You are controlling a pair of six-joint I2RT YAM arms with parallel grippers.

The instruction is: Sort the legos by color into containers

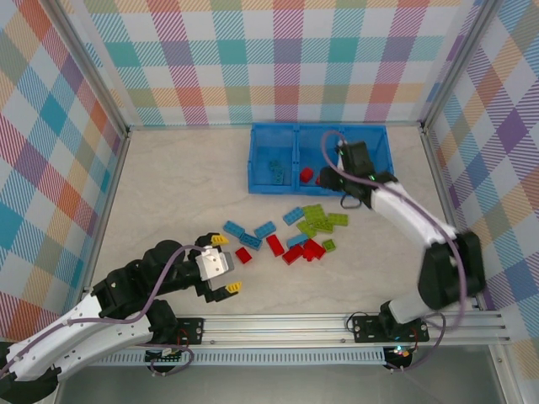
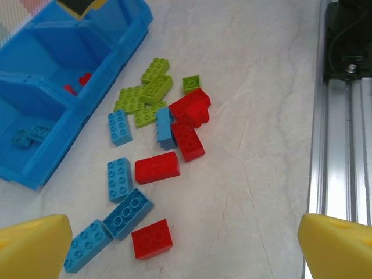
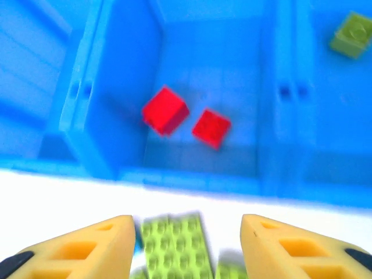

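Tabletop (image 1: 185, 185) tray (image 3: 270, 87), lime lego (image 3: 351, 35) inside

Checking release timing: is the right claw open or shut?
Open: the right claw has its yellow fingers wide apart, nothing gripped between them.

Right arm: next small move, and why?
Probably lower the open right gripper onto the lime green studded plastic brick lying between its fingers, outside the bright blue plastic tray. It holds nothing; two red bricks already lie in the middle compartment.
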